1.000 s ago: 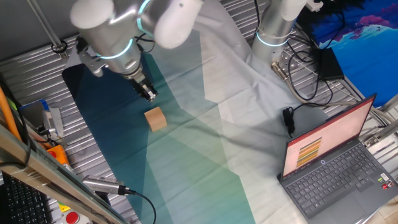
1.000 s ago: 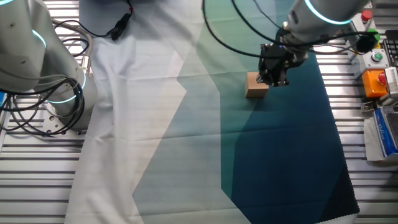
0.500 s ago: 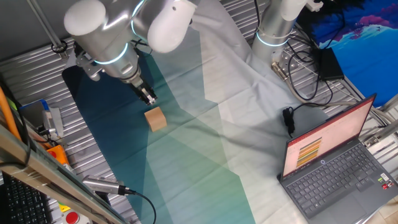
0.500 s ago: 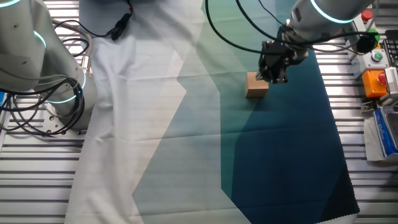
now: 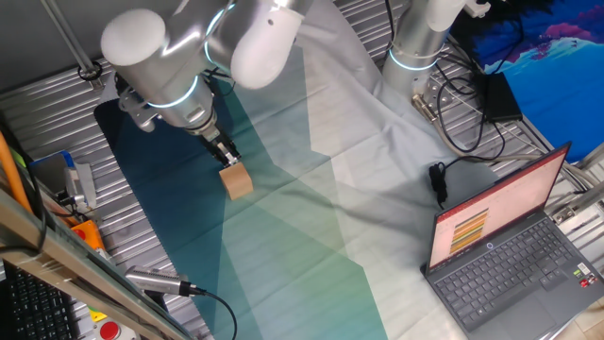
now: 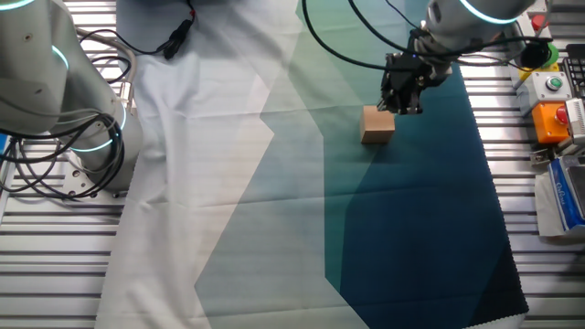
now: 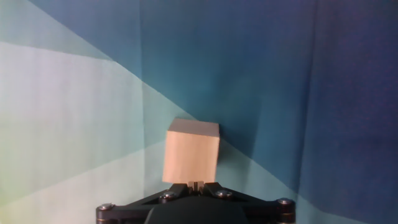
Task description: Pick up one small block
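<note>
The small block (image 5: 236, 179) sits on the teal part of the patterned cloth (image 5: 311, 236) that covers the surface, close to where the dark blue band meets the paler green one, and nothing else stands near it. The end effector (image 5: 226, 156) hangs just above and slightly to one side of the block, not touching it as far as either fixed view shows; the approach looks like a descent from overhead, which suits a cube lying free on flat cloth with open space on all sides. In the hand view the dark end effector (image 7: 194, 205) shows at the bottom edge, with the block (image 7: 193, 152) right ahead of it, and the fingertips stand closed together there; in the fixed views the tips are too small and dark to separate. The block (image 6: 377, 124) is a cube, so it has no long axis to speak of; it rests flat on one face, top face level, and in the hand view its near face squares up almost straight to the camera, which suggests the wrist is turned to meet opposite flat sides.
</note>
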Robot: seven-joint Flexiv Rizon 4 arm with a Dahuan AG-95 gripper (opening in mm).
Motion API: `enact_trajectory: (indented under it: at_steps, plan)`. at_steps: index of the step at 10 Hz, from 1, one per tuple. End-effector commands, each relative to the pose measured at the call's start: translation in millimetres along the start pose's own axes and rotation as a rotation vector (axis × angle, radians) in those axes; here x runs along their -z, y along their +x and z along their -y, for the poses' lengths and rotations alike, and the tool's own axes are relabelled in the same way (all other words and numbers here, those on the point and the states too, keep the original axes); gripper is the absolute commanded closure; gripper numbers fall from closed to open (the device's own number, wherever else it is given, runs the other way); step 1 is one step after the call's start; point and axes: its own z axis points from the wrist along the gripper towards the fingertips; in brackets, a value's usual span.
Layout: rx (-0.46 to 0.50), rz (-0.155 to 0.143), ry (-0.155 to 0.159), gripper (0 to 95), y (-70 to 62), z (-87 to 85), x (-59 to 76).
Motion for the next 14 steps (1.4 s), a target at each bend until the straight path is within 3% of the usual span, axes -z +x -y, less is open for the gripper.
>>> enact_trajectory:
  at_steps: [1,6,9,10,12,14]
  plan:
    - [0.007,0.012,0.015,95.0,0.7,0.2,-0.1]
    - [0.06,0.025,0.028,95.0,1.2,0.6,0.0]
    - [0.178,0.035,0.125,95.0,3.0,6.0,1.0]
    - [0.195,0.035,0.132,95.0,4.7,11.7,2.2]
    - [0.158,0.033,0.094,95.0,6.8,18.1,3.6]
    - [0.092,0.02,0.013,95.0,7.4,19.6,4.0]
